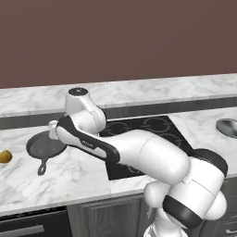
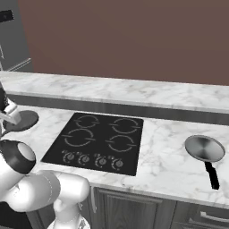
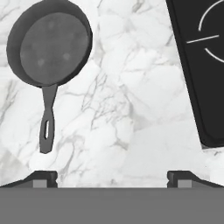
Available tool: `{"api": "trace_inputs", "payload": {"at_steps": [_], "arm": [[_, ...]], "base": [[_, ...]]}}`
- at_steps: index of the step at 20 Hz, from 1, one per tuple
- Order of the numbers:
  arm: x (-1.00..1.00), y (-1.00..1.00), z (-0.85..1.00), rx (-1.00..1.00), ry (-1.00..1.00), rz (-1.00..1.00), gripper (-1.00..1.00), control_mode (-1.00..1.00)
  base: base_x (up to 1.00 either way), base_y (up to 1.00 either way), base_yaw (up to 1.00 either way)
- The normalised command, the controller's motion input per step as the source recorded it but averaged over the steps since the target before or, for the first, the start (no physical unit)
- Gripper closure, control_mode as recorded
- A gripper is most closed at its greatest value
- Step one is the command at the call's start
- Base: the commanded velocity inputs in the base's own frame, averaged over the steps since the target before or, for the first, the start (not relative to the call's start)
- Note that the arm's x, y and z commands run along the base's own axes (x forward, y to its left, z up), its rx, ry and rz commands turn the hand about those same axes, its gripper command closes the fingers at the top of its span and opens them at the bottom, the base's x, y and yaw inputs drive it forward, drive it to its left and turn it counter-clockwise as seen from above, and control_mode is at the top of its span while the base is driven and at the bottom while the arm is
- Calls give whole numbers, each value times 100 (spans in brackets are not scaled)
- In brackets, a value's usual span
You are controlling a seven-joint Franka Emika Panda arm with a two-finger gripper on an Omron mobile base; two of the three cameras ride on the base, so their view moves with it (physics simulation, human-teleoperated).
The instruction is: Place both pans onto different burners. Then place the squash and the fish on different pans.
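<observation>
Nothing done yet: neither pan on a burner of the flat black glass cooktop (image 2: 96, 142). Fingers (image 3: 112, 177) spread wide, holding nothing, hovering over the white marble counter (image 3: 127, 109). Dark grey round skillet (image 3: 49, 41) ahead and left of the fingers, empty. Shiny silver pan with straight black handle (image 2: 205, 148) beyond the cooktop, also empty. Small yellow-orange squash (image 1: 5, 157) on the counter past the skillet. Fish not made out.

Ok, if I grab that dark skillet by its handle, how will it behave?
The dark skillet looks rigid, so it probably won't flex. Its wide bowl sits well beyond the slim handle, so it may sag bowl-down or twist in a handle grip. Flat on the marble counter, it should slide rather than roll.
</observation>
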Motion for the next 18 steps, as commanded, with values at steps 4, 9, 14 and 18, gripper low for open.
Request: {"api": "trace_inputs", "payload": {"at_steps": [4,9,14,18], "arm": [[4,47,-21,0,0,0,-100,-100],[0,41,-21,0,0,0,-100,-100],[0,26,-24,0,0,0,-100,-100],[0,16,-19,0,0,0,-100,-100]], "base": [[0,0,0],[0,0,0],[0,0,0],[0,0,0]]}}
